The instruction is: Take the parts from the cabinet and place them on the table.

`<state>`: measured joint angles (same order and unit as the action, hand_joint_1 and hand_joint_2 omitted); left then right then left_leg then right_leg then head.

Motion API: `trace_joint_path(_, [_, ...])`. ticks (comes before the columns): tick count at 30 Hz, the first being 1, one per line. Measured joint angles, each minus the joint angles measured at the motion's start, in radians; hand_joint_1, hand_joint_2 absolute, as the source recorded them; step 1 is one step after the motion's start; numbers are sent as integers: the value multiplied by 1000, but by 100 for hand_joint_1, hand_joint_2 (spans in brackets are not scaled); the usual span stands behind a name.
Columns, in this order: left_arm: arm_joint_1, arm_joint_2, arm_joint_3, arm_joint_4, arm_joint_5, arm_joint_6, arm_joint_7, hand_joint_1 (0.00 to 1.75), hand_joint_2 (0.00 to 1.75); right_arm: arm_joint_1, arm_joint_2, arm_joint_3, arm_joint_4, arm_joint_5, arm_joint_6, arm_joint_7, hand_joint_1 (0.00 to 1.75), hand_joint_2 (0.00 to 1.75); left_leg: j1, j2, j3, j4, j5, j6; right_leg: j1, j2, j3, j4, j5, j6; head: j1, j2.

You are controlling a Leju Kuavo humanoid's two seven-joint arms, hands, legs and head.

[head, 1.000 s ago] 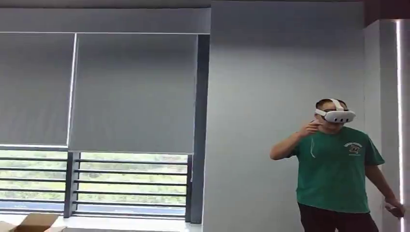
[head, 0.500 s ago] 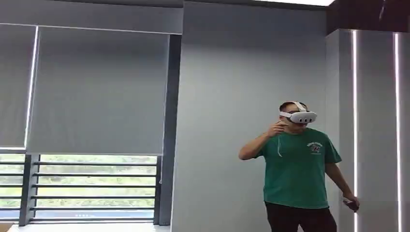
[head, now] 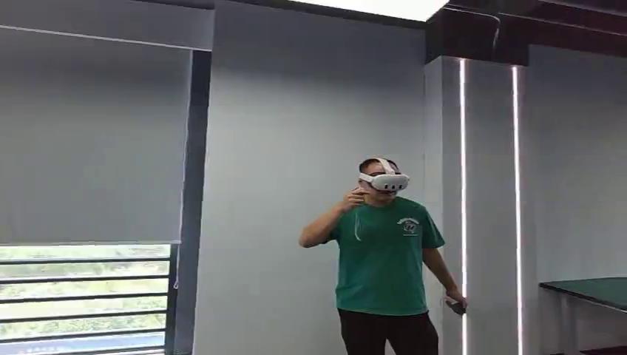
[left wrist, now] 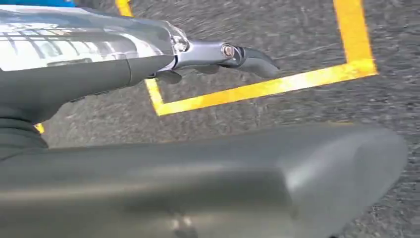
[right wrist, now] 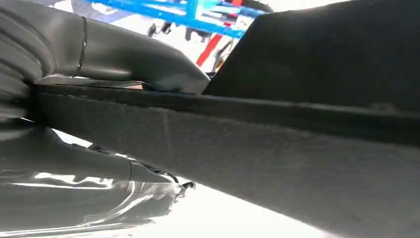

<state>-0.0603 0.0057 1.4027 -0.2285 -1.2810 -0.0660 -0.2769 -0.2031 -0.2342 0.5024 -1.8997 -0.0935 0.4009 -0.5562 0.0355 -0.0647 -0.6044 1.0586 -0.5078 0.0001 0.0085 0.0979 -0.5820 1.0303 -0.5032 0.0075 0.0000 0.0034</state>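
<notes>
1. While I face a smooth grey wall, my right hand (right wrist: 74, 59) grips the dark flat part (right wrist: 297, 163). The thick grey thumb presses one face and the glossy fingers (right wrist: 99, 198) the other. The part is a stiff slab with a rough, felt-like edge.
2. My left hand (left wrist: 124, 74) holds nothing, its slim metal-jointed finger (left wrist: 247, 57) stretched out straight, apart from the broad matte thumb (left wrist: 297, 168).
3. That hand hangs over a speckled grey floor (left wrist: 297, 29) marked with angular yellow tape (left wrist: 267, 87).
4. At 4 o'clock in the head view, the green flat-topped table (head: 591, 288) pokes in at the edge.
5. At 5 o'clock a person (head: 383, 259) in a green T-shirt wears a white headset (head: 384, 180), with one hand raised to it and a small dark controller (head: 457, 305) in the other.
6. A matte grey roller blind (head: 89, 140) hangs at 9 o'clock.
</notes>
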Motion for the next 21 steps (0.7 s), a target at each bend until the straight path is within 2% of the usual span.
trace_joint_path(3, [-3, 0, 0, 0, 0, 0, -1, 0, 0, 9, 0, -3, -5, 2, -1, 0, 175, 175, -10, 19, -2, 5, -2, 13, -9, 22, -5, -10, 4, 15, 0, 0])
trace_joint_path(4, [-6, 0, 0, 0, 0, 0, -1, 0, 0, 10, 0, -5, -5, 3, -2, 1, 175, 175, -3, 29, 0, -1, 2, 19, -8, 28, -6, -7, 0, 21, 0, 0])
trace_joint_path(5, [-8, -2, 0, 0, 0, -2, -1, 0, 0, 11, 0, -6, -7, 2, -3, 1, 175, 175, -4, 36, 4, -4, 1, 23, -5, -14, -9, 9, -14, 26, 0, 0])
trace_joint_path(6, [-6, -2, 0, 0, 0, -2, -2, 0, 0, 7, 0, -6, -9, 2, -3, 2, 175, 175, -4, 46, 7, -6, -1, 29, -6, -55, -33, 61, -47, 31, 0, 0])
trace_joint_path(7, [-4, -2, 0, 0, 0, -2, -2, 0, 0, 5, 1, -7, -9, 2, -4, 2, 175, 175, -6, 57, 10, -6, -3, 33, -8, -75, -70, 138, -85, 36, 0, 0])
trace_joint_path(8, [-2, -2, 0, 0, 0, -2, -2, 0, 0, 7, 1, -7, -9, 1, -4, 2, 175, 175, -7, 68, 12, -6, -6, 35, -11, -84, -112, 222, -117, 40, 0, 0])
trace_joint_path(9, [-1, -2, 0, 0, -1, -3, -1, 0, 0, 10, 1, -7, -9, 1, -4, 3, 175, 175, -7, 79, 12, -5, -8, 36, -13, -87, -146, 285, -134, 42, 0, 0])
trace_joint_path(10, [0, -2, 0, 0, -1, -5, -1, 0, 0, 12, 1, -7, -9, 0, -4, 3, 175, 175, -7, 88, 14, -5, -10, 36, -14, -88, -161, 305, -127, 44, 0, 0])
trace_joint_path(11, [-1, -2, 0, 0, -1, -7, 0, 0, 0, 12, 1, -7, -9, 0, -4, 3, 175, 175, -7, 97, 18, -5, -14, 34, -14, -91, -150, 273, -96, 45, 0, 0])
trace_joint_path(12, [-3, -2, 0, 0, -1, -8, -1, 0, 0, 12, 1, -8, -9, 1, -6, 4, 175, 175, -7, 106, 24, -5, -18, 33, -14, -96, -118, 203, -52, 44, 0, 0])
trace_joint_path(13, [-4, -2, 0, 0, -1, -9, -1, 0, 0, 11, 1, -8, -10, 1, -8, 4, 175, 175, -8, 114, 33, -6, -24, 30, -12, -108, -71, 106, -1, 38, 0, 0])
trace_joint_path(14, [-5, -2, 0, 0, -1, -9, -1, 0, 0, 11, 1, -9, -12, 2, -11, 4, 175, 175, -8, 122, 41, -7, -30, 26, -8, -135, -28, 19, 35, 30, 0, 0])
trace_joint_path(15, [-5, -2, 0, 0, -1, -9, -1, 0, 0, 10, 2, -10, -13, 2, -14, 3, 175, 175, -13, 128, 45, -7, -34, 19, 4, -160, -16, 5, 18, 26, 0, 0])
trace_joint_path(16, [-5, -2, 0, 0, -1, -10, 0, 0, 0, 10, 4, -10, -15, 3, -15, 4, 175, 175, -13, 136, 46, -8, -36, 15, 7, -151, -16, -4, 18, 18, 0, 0])
trace_joint_path(18, [-7, -2, 0, 0, -1, -10, 0, 0, 0, 18, 4, -15, -19, 3, -18, 4, 175, 175, -12, 155, 54, -16, -38, 5, 9, -132, -21, -1, 16, 11, 0, 0])
trace_joint_path(19, [-8, -2, 0, 0, -1, -10, 0, 0, 0, 20, 4, -16, -20, 3, -18, 5, 175, 175, -14, 166, 63, -21, -39, 0, 8, -122, -17, -11, 20, 4, 0, 0])
trace_joint_path(20, [-10, -2, 0, 0, -1, -10, 0, 0, 0, 23, 5, -16, -23, 4, -18, 6, 175, 175, -9, 150, 66, -18, -51, -3, -4, -115, -4, -25, 26, -3, -1, 0])
trace_joint_path(21, [-11, -3, 0, 0, -1, -10, 0, 0, 0, 21, 6, -17, -25, 3, -19, 5, 175, 175, -8, 109, 53, 13, -70, -3, -4, -107, 0, -32, 28, -9, 0, 0])
